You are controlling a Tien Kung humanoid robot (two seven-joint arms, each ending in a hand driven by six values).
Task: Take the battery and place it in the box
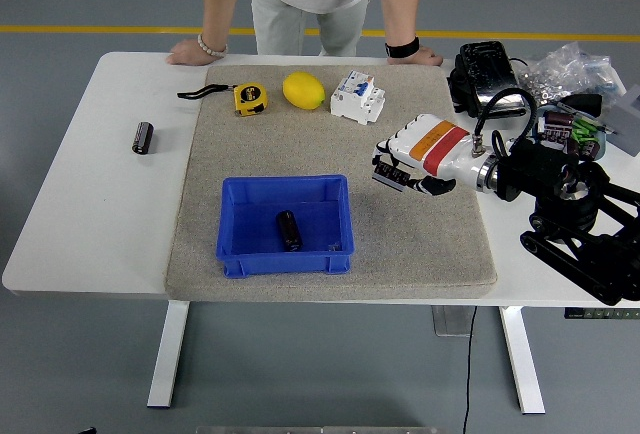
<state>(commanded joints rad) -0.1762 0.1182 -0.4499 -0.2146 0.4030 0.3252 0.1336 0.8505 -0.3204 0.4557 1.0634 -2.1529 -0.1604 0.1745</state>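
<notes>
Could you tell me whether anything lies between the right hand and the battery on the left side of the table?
Yes, partly. The right hand hovers over the mat's right half, while the loose battery lies on bare table left of the mat. The blue box sits just below that line; a high, straight reach looks unobstructed.
</notes>
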